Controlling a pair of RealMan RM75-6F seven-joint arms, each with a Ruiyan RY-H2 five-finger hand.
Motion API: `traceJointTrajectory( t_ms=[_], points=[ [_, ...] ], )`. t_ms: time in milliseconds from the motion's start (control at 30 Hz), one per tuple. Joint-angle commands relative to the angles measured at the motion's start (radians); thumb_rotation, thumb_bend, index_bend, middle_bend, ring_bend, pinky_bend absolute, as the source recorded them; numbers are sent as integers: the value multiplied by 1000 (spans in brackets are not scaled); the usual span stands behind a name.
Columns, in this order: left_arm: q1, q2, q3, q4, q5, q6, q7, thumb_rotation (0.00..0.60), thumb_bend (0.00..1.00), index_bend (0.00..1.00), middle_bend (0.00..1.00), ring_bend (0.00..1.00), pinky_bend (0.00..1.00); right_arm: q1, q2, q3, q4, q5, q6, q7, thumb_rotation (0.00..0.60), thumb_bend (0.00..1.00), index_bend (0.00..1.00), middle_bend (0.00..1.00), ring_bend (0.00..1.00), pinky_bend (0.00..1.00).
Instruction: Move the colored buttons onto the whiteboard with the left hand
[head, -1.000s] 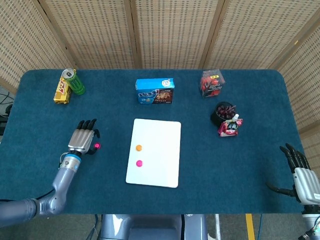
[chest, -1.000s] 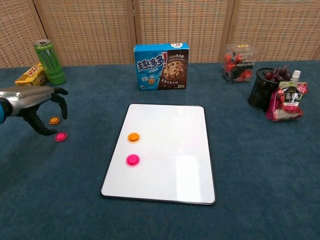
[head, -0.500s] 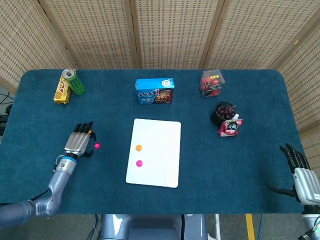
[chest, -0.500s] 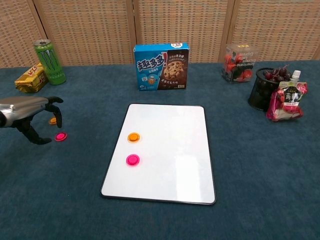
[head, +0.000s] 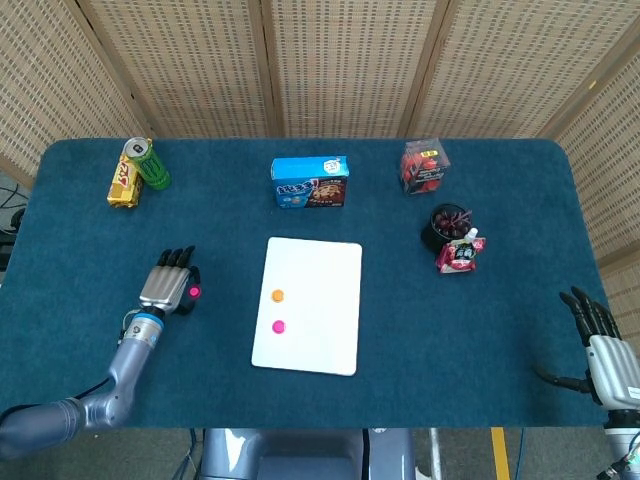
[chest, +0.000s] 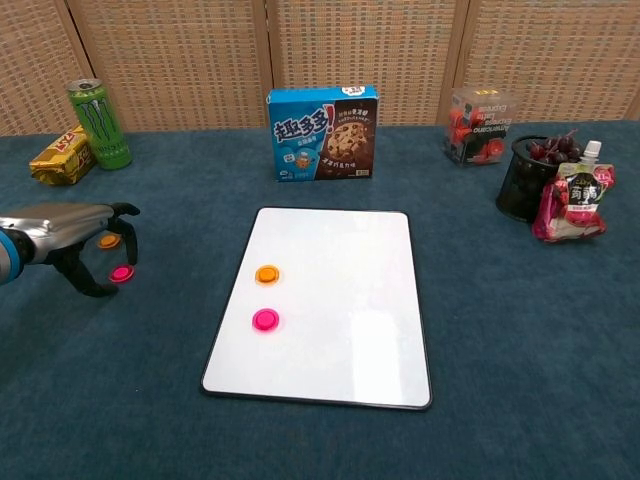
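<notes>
Left of the whiteboard (chest: 320, 300), left hand (chest: 75, 240) arches spread fingers over the pink button (chest: 121, 273) on the counter (chest: 520, 330), nothing pinched, likely lining up a pickup; orange button (chest: 108, 241) just behind.

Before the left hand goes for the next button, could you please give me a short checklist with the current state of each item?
1. Left hand holds nothing: ok, fingers curled over the table, nothing visibly pinched.
2. Pink button off the board within the hand's span: ok, between thumb and fingers.
3. Orange button off the board clear of the grasp: cannot tell, it sits just behind the fingers.
4. Whiteboard has free space: ok, only two buttons near its left edge.
5. Right hand out of the way: ok, at the table's far right edge.
</notes>
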Motion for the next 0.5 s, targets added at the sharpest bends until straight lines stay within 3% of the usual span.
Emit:
traceJointTrajectory(
  t_ms=[33,267,500],
  points=[
    [0,-6,-3,6,-9,-3,9,600,322,406,0,0,0,0,1,0,0,0,0,1,600,42,0,0,0,0],
    [1,-4,-13,-8,-15,6,28,600,337,557,0,0,0,0,1,-1,0,-1,0,3,600,41,0,0,0,0],
    [5,25,-22,-77,2,20,26,600,340,567,0,0,0,0,1,-1,1,-3,0,5,600,42,0,0,0,0]
  ],
)
